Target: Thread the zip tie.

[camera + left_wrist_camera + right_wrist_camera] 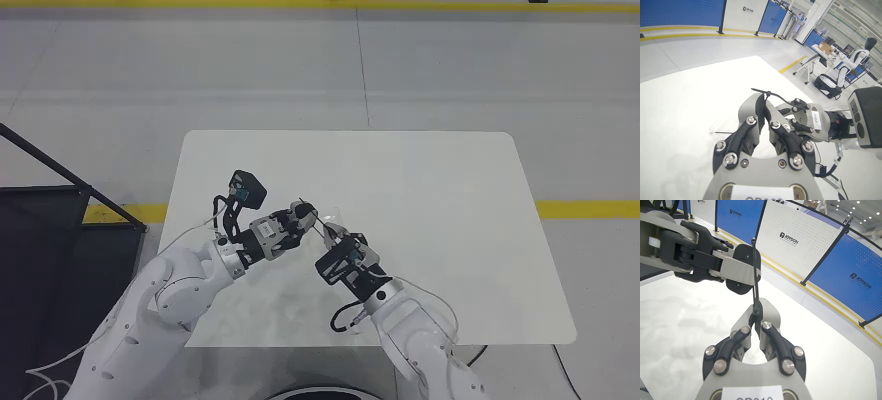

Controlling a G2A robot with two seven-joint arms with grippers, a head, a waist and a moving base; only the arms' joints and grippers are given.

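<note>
A black zip tie (780,97) hangs above the middle of the white table (450,200), held between both grippers. My left gripper (763,103) is shut on the strap just below the tie's head (768,93). The pointed tail sticks out past the head, and the strap runs on to my right gripper (800,106). In the right wrist view my right gripper (755,313) is shut on the zip tie (754,256), which rises past the left gripper (753,273). From above, the left gripper (305,213) and right gripper (335,243) nearly touch.
A second black zip tie (723,133) lies flat on the table under the grippers, beside a clear plastic wrapper (714,128). The table edges are well away on every side. A dark frame (40,230) stands off the table at the left.
</note>
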